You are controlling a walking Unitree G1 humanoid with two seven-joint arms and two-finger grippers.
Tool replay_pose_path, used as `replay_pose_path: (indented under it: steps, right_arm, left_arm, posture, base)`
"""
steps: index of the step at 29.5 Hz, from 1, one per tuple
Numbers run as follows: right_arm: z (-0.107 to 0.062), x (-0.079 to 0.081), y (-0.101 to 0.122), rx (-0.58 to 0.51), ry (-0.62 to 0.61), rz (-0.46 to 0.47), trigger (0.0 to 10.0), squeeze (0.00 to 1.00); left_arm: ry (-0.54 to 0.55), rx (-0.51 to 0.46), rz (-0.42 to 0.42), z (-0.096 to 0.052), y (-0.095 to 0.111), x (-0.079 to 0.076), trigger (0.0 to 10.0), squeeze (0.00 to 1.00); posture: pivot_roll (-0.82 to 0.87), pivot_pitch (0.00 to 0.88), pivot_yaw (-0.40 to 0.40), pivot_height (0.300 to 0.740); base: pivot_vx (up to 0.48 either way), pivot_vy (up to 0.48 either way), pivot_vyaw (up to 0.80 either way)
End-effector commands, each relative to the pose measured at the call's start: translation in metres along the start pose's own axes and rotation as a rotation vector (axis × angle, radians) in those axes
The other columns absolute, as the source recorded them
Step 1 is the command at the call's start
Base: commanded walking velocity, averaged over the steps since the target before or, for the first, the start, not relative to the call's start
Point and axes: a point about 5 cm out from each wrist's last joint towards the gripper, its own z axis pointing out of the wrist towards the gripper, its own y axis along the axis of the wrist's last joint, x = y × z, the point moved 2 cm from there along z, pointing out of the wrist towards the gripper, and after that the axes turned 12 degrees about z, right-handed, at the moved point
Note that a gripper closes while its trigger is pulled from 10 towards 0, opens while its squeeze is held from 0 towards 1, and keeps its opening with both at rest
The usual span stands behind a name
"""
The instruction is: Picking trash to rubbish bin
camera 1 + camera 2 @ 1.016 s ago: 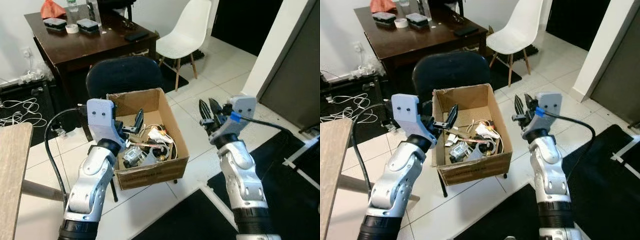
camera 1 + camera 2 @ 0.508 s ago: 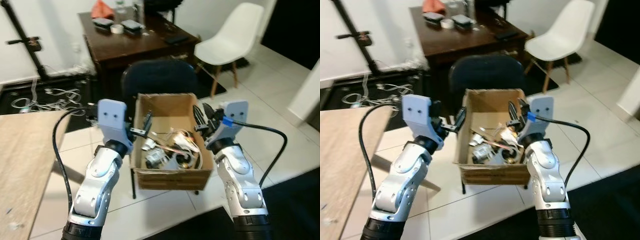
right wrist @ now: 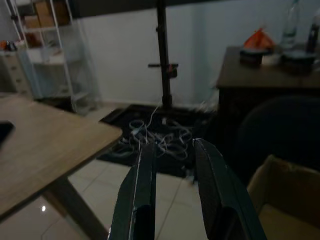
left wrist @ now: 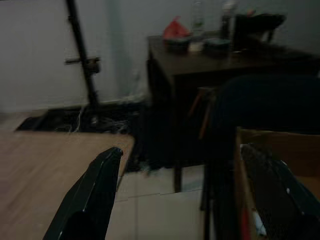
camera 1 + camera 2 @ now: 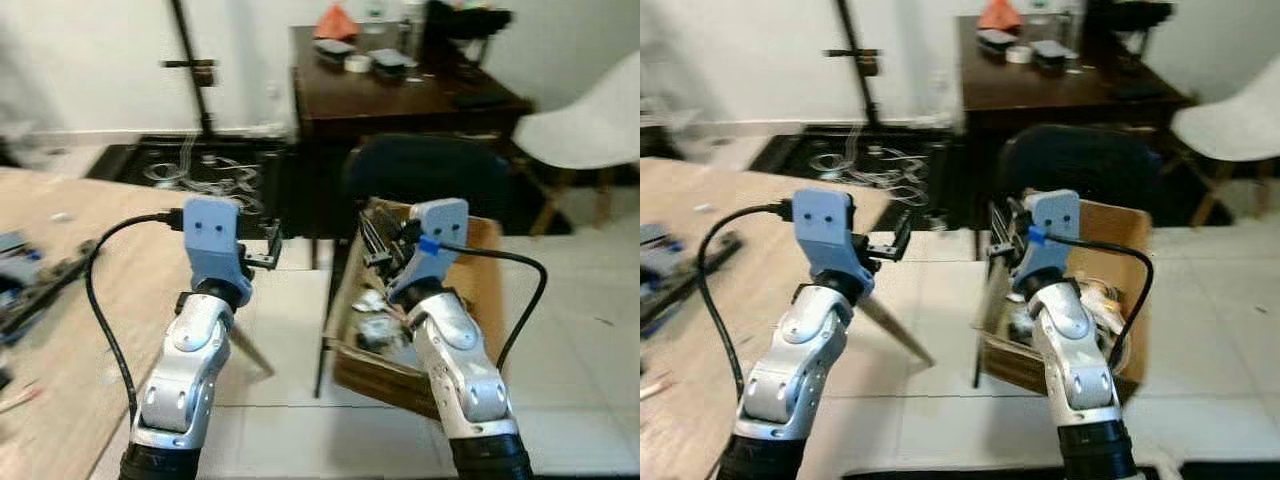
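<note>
Left jaws: the left gripper (image 5: pixel 272 252) has wide jaws with nothing in them. It is held up in front of the robot, over the white floor (image 5: pixel 290 300), near the edge of the wooden bench (image 5: pixel 70 290).

Right jaws: the right gripper (image 5: pixel 1002 238) has narrow jaws, a small gap between the two black fingers (image 3: pixel 140 195), and nothing in them. It sits by the left edge of the cardboard box (image 5: pixel 480 290).

Bin: the cardboard box looks like the rubbish bin. It sits on the seat of the dark chair (image 5: pixel 425 170). Bits of trash (image 5: pixel 375 320) already lie in it, white and mixed up, too blurry to name.

Trash to pick: small things lie on the wooden bench at the robot's left, a dark long thing (image 5: pixel 40 280) and tiny scraps (image 5: pixel 20 400). I cannot tell what they are.

Step now: I think the robot is looking for the next bit of trash.

How to do it well: face the bench, stand still so the picture is sharp, pick one small thing, and bring the wide jaws down around it.

Behind: a dark table (image 5: pixel 400 90) with small items on top, and a black stand (image 5: pixel 195 65) with wires on the floor.
</note>
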Motion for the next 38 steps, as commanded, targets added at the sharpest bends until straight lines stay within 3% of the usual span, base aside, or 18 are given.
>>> replay_pose_path:
  steps: [1, 11, 14, 22, 29, 30, 38]
  right_arm:
    - [-0.003, -0.005, 0.0, 0.006, -0.03, -0.009, 10.0, 0.0]
    - [-0.013, -0.018, -0.007, 0.046, -0.089, 0.0, 10.0, 0.0]
    - [-0.02, -0.026, -0.019, 0.091, -0.133, 0.038, 10.0, 0.0]
    - [-0.029, -0.026, -0.022, 0.116, -0.139, 0.045, 10.0, 0.0]
    - [-0.029, -0.023, -0.021, 0.117, -0.133, 0.045, 10.0, 0.0]
    - [-0.028, -0.021, -0.02, 0.117, -0.122, 0.045, 10.0, 0.0]
    - [-0.025, -0.02, -0.02, 0.122, -0.106, 0.052, 10.0, 0.0]
  left_arm:
    - [-0.008, 0.04, 0.011, -0.002, -0.009, 0.0, 10.0, 0.0]
    - [0.038, 0.096, 0.04, -0.003, -0.024, 0.008, 10.0, 0.0]
    - [0.041, 0.12, 0.052, -0.006, -0.031, 0.01, 10.0, 0.0]
    - [0.041, 0.131, 0.041, -0.011, -0.035, 0.01, 10.0, 0.0]
    - [0.029, 0.015, -0.061, -0.008, -0.013, 0.007, 10.0, 0.0]
    - [-0.014, -0.029, -0.082, -0.011, -0.005, 0.002, 10.0, 0.0]
    - [-0.036, -0.045, -0.095, -0.015, -0.001, -0.001, 10.0, 0.0]
  posture:
    - [0.03, 0.02, 0.038, 0.74]
    - [0.01, 0.052, 0.04, 0.74]
    - [-0.01, 0.075, 0.049, 0.74]
    - [-0.02, 0.101, 0.057, 0.74]
    - [-0.03, 0.113, 0.053, 0.74]
    - [-0.02, 0.112, 0.047, 0.74]
    - [-0.01, 0.118, 0.039, 0.74]
  base:
    - [0.0, 0.0, 0.8]
    - [0.0, 0.0, 0.8]
    - [0.0, 0.0, 0.8]
    - [0.0, 0.0, 0.8]
    - [0.0, 0.0, 0.8]
    - [0.0, 0.0, 0.8]
    - [0.0, 0.0, 0.8]
